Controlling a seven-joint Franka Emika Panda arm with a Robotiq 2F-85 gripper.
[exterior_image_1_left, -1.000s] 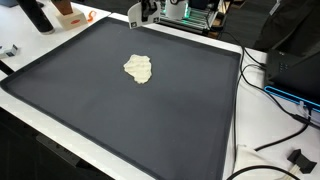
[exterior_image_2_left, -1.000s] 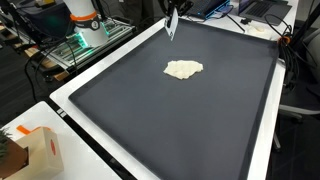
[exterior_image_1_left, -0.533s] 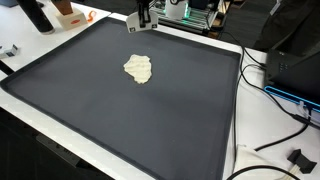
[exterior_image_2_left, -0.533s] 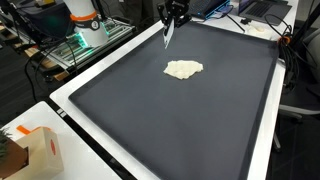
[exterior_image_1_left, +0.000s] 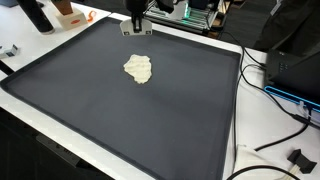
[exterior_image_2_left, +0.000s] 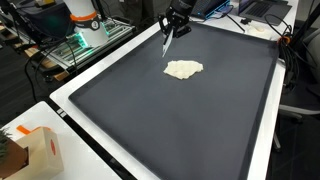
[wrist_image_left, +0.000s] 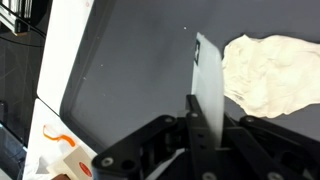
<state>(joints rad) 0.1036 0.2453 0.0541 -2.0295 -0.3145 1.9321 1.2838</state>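
In an exterior view the gripper (exterior_image_1_left: 135, 28) is hanging over the far edge of the dark mat (exterior_image_1_left: 180, 115). The cream rag (exterior_image_1_left: 138, 68) is sitting nearer the mat's middle, apart from it. An exterior view (exterior_image_2_left: 166, 45) is showing the same gap to the rag (exterior_image_2_left: 183, 69). In the wrist view the fingers are holding a thin, pale, flat thing, and the rag (wrist_image_left: 270, 75) is lying on the mat just beside them.
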